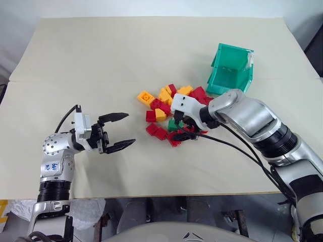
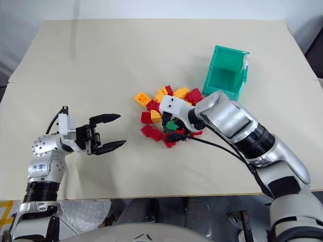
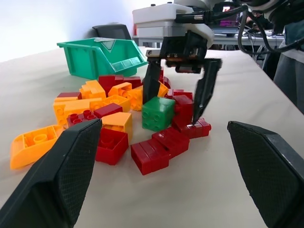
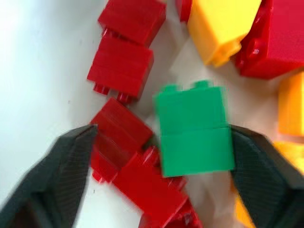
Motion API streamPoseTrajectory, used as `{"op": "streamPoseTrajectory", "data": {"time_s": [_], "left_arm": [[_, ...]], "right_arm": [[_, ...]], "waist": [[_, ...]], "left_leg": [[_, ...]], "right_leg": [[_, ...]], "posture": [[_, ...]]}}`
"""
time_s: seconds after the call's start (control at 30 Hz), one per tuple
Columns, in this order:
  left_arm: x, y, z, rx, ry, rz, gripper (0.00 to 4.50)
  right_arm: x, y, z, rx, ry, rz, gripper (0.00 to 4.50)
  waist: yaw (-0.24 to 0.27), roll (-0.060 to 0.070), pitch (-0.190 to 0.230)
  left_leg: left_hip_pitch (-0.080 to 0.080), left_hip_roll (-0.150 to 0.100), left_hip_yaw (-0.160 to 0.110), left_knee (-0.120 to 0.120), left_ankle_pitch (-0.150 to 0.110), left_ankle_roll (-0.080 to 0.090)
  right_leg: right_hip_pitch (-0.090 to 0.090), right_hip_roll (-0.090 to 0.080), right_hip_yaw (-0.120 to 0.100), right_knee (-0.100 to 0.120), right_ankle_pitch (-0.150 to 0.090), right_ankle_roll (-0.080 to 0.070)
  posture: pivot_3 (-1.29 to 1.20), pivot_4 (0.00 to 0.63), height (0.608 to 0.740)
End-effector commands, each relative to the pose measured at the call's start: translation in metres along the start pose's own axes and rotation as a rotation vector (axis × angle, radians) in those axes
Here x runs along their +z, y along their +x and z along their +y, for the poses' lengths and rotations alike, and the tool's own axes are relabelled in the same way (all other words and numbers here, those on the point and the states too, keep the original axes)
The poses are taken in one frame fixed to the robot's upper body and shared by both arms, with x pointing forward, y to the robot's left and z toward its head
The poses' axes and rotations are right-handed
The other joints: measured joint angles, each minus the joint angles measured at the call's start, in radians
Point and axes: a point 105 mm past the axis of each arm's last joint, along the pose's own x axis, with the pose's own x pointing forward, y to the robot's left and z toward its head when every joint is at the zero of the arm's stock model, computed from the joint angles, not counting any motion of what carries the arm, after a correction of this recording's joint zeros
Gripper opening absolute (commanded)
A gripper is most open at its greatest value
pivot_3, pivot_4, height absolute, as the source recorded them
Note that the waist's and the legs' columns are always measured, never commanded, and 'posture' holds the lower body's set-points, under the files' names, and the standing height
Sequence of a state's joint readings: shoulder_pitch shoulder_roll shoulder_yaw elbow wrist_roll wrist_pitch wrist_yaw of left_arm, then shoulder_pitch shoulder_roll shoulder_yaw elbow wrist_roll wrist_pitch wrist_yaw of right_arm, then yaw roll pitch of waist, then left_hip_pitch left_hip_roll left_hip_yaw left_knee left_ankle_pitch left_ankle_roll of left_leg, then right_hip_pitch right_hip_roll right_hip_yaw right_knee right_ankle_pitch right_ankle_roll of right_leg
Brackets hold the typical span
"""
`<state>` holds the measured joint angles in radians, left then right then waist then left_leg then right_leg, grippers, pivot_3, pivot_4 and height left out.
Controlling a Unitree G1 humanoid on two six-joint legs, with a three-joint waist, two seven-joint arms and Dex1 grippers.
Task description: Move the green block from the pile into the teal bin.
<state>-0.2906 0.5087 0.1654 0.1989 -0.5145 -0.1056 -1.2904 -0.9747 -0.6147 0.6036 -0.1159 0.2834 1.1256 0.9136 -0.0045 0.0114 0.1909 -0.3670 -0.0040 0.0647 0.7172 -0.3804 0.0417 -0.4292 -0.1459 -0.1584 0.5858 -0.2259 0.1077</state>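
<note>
Red bricks (image 4: 124, 61) and yellow-orange bricks (image 4: 223, 26) crowd the green block (image 4: 194, 129) on every side, leaving slim gaps for the right claw (image 4: 156, 166). The counter (image 1: 101, 55) lies bare across the frame's left and top; the teal bin (image 1: 229, 70) stands at upper right.

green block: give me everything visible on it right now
The green block is a small, squarish brick of glossy plastic, the only green one. It lies tipped on its side, studs facing sideways, at the near edge of the pile among red bricks, on the table. The right gripper straddles it with its fingers still apart; one looks close against the block's side, but contact cannot be confirmed. It has not been lifted.
</note>
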Motion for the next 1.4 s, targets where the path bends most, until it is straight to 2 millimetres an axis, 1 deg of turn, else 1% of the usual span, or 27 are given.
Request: {"op": "streamPoseTrajectory", "data": {"time_s": [0.03, 0.13, 0.17, 0.27, 0.33, 0.4, 0.43, 0.53, 0.57, 0.6, 0.63, 0.73, 0.8, 0.87, 0.93, 1.0, 1.03, 1.1, 1.17, 1.23, 1.33, 1.4], "left_arm": [[0.010, 0.004, 0.001, -0.013, 0.035, -0.032, 4.50], [0.010, 0.006, 0.003, -0.017, 0.036, -0.034, 4.50], [0.010, 0.007, 0.003, -0.020, 0.035, -0.035, 4.50], [0.010, 0.008, 0.004, -0.023, 0.033, -0.038, 4.50], [0.010, 0.010, 0.005, -0.024, 0.032, -0.040, 4.50], [0.010, 0.013, 0.006, -0.035, 0.033, -0.043, 4.50], [0.011, 0.014, 0.006, -0.038, 0.034, -0.044, 4.50], [0.013, 0.020, 0.007, -0.044, 0.035, -0.046, 4.50], [0.014, 0.022, 0.007, -0.044, 0.037, -0.045, 4.50], [0.014, 0.025, 0.009, -0.038, 0.038, -0.040, 4.50], [0.015, 0.028, 0.012, -0.028, 0.043, -0.031, 4.50], [0.015, 0.038, 0.019, -0.003, 0.048, -0.008, 4.50], [0.014, 0.041, 0.022, 0.005, 0.044, 0.002, 4.50], [0.012, 0.048, 0.036, 0.073, 0.010, 0.019, 4.50], [0.009, 0.054, 0.045, 0.102, 0.006, 0.043, 4.50], [0.008, 0.057, 0.048, 0.102, 0.010, 0.065, 4.50], [0.009, 0.057, 0.050, 0.111, -0.005, 0.061, 4.50], [0.010, 0.056, 0.053, 0.124, -0.020, 0.052, 4.50], [0.010, 0.055, 0.055, 0.125, -0.031, 0.058, 4.50], [0.011, 0.052, 0.056, 0.131, -0.045, 0.071, 4.50], [0.015, 0.045, 0.056, 0.148, -0.071, 0.063, 4.50], [0.020, 0.037, 0.058, 0.180, -0.086, 0.044, 4.50]], "right_arm": [[0.013, -0.010, -0.009, -0.056, 0.010, -0.066, 2.51], [0.018, -0.013, -0.012, -0.070, 0.030, -0.094, 1.54], [0.018, -0.013, -0.012, -0.074, 0.031, -0.096, 1.45], [0.017, -0.017, -0.015, -0.092, 0.031, -0.101, 1.46], [0.019, -0.025, -0.019, -0.109, 0.041, -0.133, 1.46], [0.027, -0.045, -0.029, -0.166, 0.063, -0.228, 1.46], [0.029, -0.051, -0.032, -0.187, 0.071, -0.258, 1.46], [0.035, -0.089, -0.053, -0.331, 0.034, -0.420, 1.46], [0.033, -0.098, -0.057, -0.361, 0.015, -0.437, 1.46], [0.024, -0.107, -0.065, -0.406, 0.024, -0.414, 1.46], [0.014, -0.121, -0.078, -0.487, 0.040, -0.404, 1.46], [-0.006, -0.150, -0.106, -0.682, 0.054, -0.386, 1.46], [-0.013, -0.156, -0.115, -0.736, 0.054, -0.374, 1.46], [-0.023, -0.161, -0.139, -0.851, 0.084, -0.354, 1.46], [-0.027, -0.157, -0.157, -0.888, 0.120, -0.365, 1.46], [-0.027, -0.147, -0.162, -0.859, 0.129, -0.374, 2.18], [-0.027, -0.141, -0.162, -0.838, 0.116, -0.370, 2.44], [-0.026, -0.136, -0.164, -0.820, 0.101, -0.371, 3.11], [-0.026, -0.135, -0.167, -0.823, 0.101, -0.376, 3.83], [-0.024, -0.136, -0.167, -0.823, 0.089, -0.385, 4.43], [-0.017, -0.145, -0.161, -0.811, 0.067, -0.431, 4.47], [-0.019, -0.148, -0.153, -0.776, 0.052, -0.442, 4.47]], "waist": [[0.000, 0.000, 0.000], [0.002, 0.000, 0.000], [0.002, 0.000, 0.000], [0.000, 0.000, 0.000], [0.002, 0.000, 0.000], [0.004, 0.000, 0.000], [0.004, 0.000, 0.000], [0.005, 0.000, 0.000], [0.005, 0.000, 0.000], [0.005, 0.000, 0.000], [0.007, 0.000, 0.000], [0.005, 0.000, 0.000], [0.003, 0.000, 0.000], [-0.003, 0.000, 0.000], [-0.008, 0.000, 0.000], [-0.014, 0.000, 0.000], [-0.016, 0.000, 0.000], [-0.021, 0.000, 0.000], [-0.022, 0.000, 0.000], [-0.021, 0.001, 0.001], [-0.021, 0.001, 0.001], [-0.020, 0.001, 0.001]], "left_leg": [[0.000, 0.000, 0.000, 0.000, 0.000, 0.000], [-0.001, 0.000, 0.000, 0.000, 0.000, 0.000], [-0.002, 0.000, 0.000, 0.000, 0.000, 0.000], [-0.002, -0.001, 0.000, 0.000, 0.000, 0.000], [-0.002, -0.001, 0.000, 0.000, 0.000, 0.000], [-0.002, -0.001, 0.000, 0.000, 0.000, 0.000], [-0.003, -0.001, 0.000, 0.000, 0.000, 0.000], [-0.003, -0.001, 0.000, 0.000, 0.000, 0.000], [-0.003, -0.001, 0.000, 0.000, 0.000, 0.000], [-0.003, -0.001, 0.000, 0.000, 0.000, 0.000], [-0.003, -0.001, 0.000, 0.000, 0.000, 0.000], [-0.002, -0.001, 0.001, 0.000, 0.000, 0.000], [-0.002, -0.001, 0.002, -0.001, 0.000, 0.000], [-0.001, 0.000, 0.003, -0.001, 0.000, 0.000], [0.000, 0.000, 0.005, -0.001, 0.000, 0.000], [0.000, 0.000, 0.005, -0.001, 0.001, 0.000], [-0.001, 0.000, 0.005, -0.002, 0.002, 0.000], [-0.001, 0.000, 0.004, -0.002, 0.002, 0.000], [-0.002, 0.000, 0.004, -0.002, 0.002, 0.000], [-0.003, 0.000, 0.003, -0.002, 0.002, 0.000], [-0.003, 0.000, 0.002, -0.002, 0.002, 0.000], [-0.003, 0.000, 0.001, -0.002, 0.002, 0.000]], "right_leg": [[0.000, 0.000, 0.000, 0.000, 0.000, 0.000], [-0.001, 0.000, 0.000, 0.000, 0.000, 0.000], [-0.001, 0.000, 0.000, 0.000, 0.000, 0.000], [-0.002, 0.000, 0.000, 0.000, 0.000, 0.000], [-0.002, 0.000, 0.000, 0.000, 0.000, 0.000], [-0.002, 0.000, 0.000, 0.000, 0.000, 0.000], [-0.002, 0.000, 0.000, 0.000, 0.000, 0.000], [-0.002, -0.001, 0.000, -0.001, 0.000, 0.000], [-0.002, -0.001, 0.000, -0.001, 0.000, 0.000], [-0.002, -0.001, 0.000, -0.001, 0.000, 0.000], [-0.002, -0.001, 0.000, -0.001, 0.000, 0.000], [-0.001, -0.001, 0.000, -0.001, 0.000, 0.000], [-0.002, -0.001, 0.000, -0.001, 0.000, 0.000], [-0.002, 0.000, 0.001, -0.001, 0.000, 0.000], [-0.002, 0.000, 0.001, 0.000, 0.000, 0.000], [-0.002, 0.000, 0.001, 0.001, 0.001, 0.000], [-0.002, 0.000, 0.001, 0.001, 0.000, 0.000], [-0.002, 0.000, 0.000, 0.000, 0.000, 0.000], [-0.002, 0.000, 0.000, -0.001, 0.000, 0.000], [-0.002, 0.000, 0.000, -0.001, 0.000, 0.000], [-0.002, 0.000, 0.000, -0.001, 0.000, 0.000], [-0.002, 0.000, 0.000, -0.001, 0.000, 0.000]], "posture": [[0.00, 0.150, 0.740], [0.00, 0.150, 0.740], [0.00, 0.150, 0.740], [0.00, 0.150, 0.740], [0.00, 0.150, 0.740], [0.00, 0.150, 0.740], [0.00, 0.150, 0.740], [0.00, 0.150, 0.740], [0.00, 0.150, 0.740], [0.00, 0.150, 0.740], [0.00, 0.150, 0.740], [0.00, 0.150, 0.740], [0.00, 0.150, 0.740], [0.00, 0.150, 0.740], [0.00, 0.150, 0.740], [0.00, 0.150, 0.740], [0.00, 0.150, 0.740], [0.00, 0.150, 0.740], [0.00, 0.150, 0.740], [0.00, 0.150, 0.740], [0.00, 0.150, 0.740], [0.00, 0.150, 0.740]]}}
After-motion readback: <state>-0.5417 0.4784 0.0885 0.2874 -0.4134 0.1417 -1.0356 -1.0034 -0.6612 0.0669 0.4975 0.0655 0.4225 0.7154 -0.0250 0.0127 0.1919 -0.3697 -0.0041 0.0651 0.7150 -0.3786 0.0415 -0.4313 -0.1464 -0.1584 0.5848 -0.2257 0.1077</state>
